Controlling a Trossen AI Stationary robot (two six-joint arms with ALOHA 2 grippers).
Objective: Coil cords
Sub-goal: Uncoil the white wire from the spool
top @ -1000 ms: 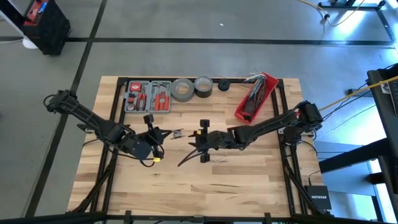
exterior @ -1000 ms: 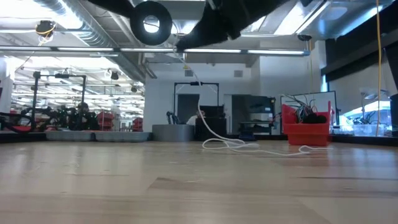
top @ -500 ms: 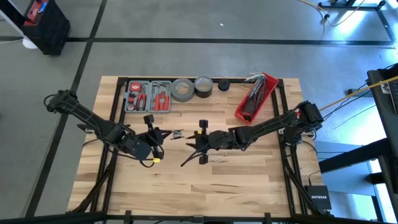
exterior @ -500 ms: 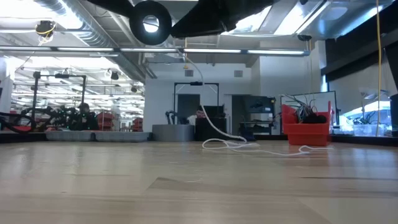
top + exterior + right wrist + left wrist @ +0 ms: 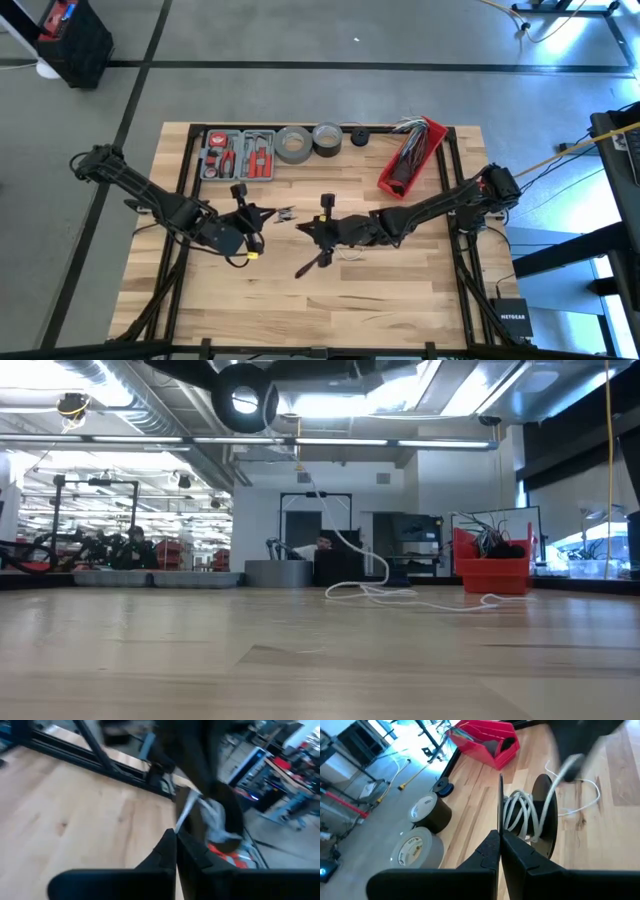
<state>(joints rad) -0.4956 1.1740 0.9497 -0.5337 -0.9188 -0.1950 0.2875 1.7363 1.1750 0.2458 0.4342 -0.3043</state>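
**Spool held up, cord trailing off it**

At the table's middle I have the left gripper (image 5: 499, 851) clenched on the thin edge of the black disc (image 5: 501, 802), which keeps it upright and off the wood so turns can go on. The white cord (image 5: 520, 815) wraps the hub, axis roughly level; its tail lies rightward toward the red bin (image 5: 411, 155). The right gripper (image 5: 322, 258) is pinched shut beside it; whether on cord, I cannot tell.

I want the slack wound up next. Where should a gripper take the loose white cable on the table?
Probably on the raised arc of the white cable, where it lifts off the table toward the spool. Come from above, fingers across the strand: flat loops give less clearance.
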